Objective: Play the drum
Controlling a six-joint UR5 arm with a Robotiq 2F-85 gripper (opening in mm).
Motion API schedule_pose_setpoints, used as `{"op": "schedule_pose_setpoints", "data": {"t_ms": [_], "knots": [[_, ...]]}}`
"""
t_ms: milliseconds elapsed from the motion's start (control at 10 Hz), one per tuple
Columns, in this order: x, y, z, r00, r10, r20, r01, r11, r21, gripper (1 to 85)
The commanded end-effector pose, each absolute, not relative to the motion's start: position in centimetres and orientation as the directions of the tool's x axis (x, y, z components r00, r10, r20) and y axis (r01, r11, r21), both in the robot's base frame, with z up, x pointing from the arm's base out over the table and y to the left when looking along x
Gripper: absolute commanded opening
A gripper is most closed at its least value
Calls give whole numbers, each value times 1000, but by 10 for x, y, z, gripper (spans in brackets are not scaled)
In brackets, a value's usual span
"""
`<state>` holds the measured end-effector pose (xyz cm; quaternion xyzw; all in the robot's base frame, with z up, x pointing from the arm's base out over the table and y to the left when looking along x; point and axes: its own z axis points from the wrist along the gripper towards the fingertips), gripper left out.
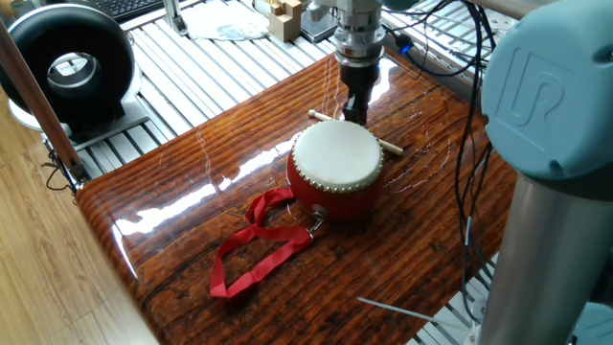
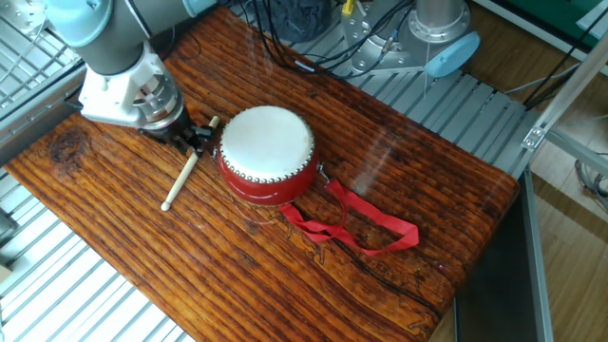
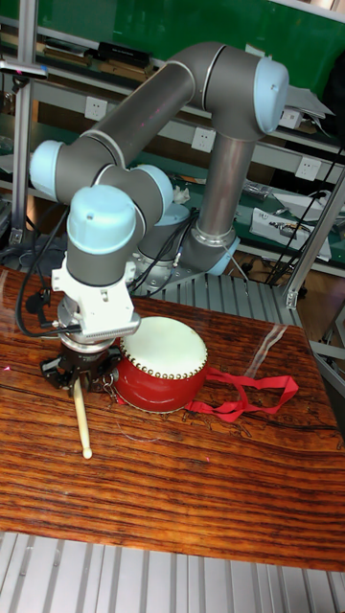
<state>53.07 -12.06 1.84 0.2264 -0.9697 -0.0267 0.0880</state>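
The drum [image 2: 267,142], red-bodied with a cream skin, stands near the middle of the wooden table; it also shows in the first fixed view as the drum [image 1: 335,161] and in the tall view as the drum [image 3: 161,362]. Its red ribbon strap [image 2: 366,228] trails across the boards. A thin pale stick [image 2: 183,175] lies flat beside the drum. My gripper [image 2: 195,137] is down at the table over the stick's end nearest the drum, open, with a finger on either side of the stick. The stick's middle is hidden behind the drum in the first fixed view.
A black round device [image 1: 67,67] sits on the slatted frame off the table's far-left corner. Cables [image 2: 313,28] and the arm's base [image 2: 439,33] stand behind the table. The robot's own arm [image 1: 551,144] fills the right side of the first fixed view.
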Motion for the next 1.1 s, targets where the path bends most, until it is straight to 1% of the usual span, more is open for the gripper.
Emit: {"op": "schedule_pose_setpoints", "data": {"t_ms": [0, 300, 600, 1000], "knots": [[517, -122, 21, -881, -449, 150, -434, 893, 118, 327], [506, -122, 18, -884, -450, 126, -438, 892, 116, 327], [500, -134, 12, -879, -462, 122, -454, 887, 89, 320], [495, -134, 7, -877, -469, 104, -460, 882, 104, 317]]}}
